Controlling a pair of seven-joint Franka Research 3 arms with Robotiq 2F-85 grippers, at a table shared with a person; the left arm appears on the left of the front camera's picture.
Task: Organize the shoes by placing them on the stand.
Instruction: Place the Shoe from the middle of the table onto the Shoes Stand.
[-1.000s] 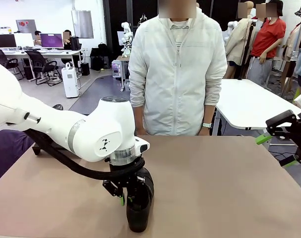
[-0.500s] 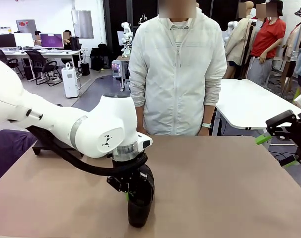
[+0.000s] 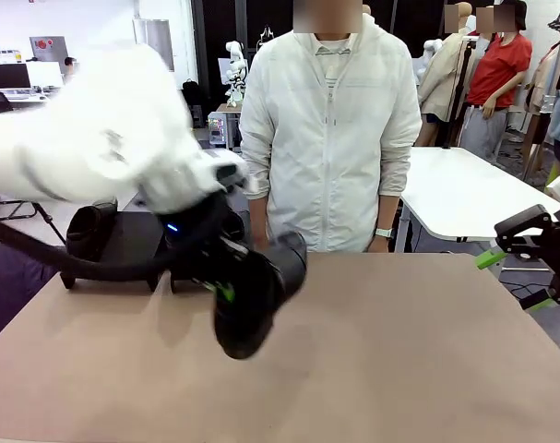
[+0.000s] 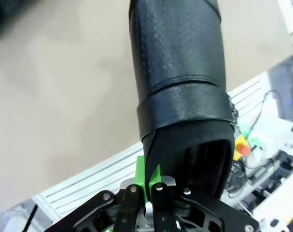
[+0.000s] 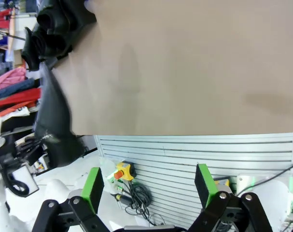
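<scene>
Bare tan tabletop spanning the front view, an office behind it: desks with monitors far left, a white table far right. Standing at the far edge, a person in a white zip jacket.

At the table's far-left edge, a low matte-black stand carrying one black shoe on its left part (a second platform cannot be made out behind the blurred arm). Seen from the right wrist as a dark cluster at the table's corner.

Just left of centre, lifted clear of the tabletop — a glossy black slip-on pinched by the left gripper. Long axis tilted, one end low and toward the camera, the other higher and toward the right; toe and heel not clear through the motion blur. From the left wrist, green pads pressed together on the thin leather edge of the shoe's opening, toe pointing away from the camera, strap across the vamp.

At the right edge, off the table's side — the right gripper, fingers spread wide, nothing between them.
</scene>
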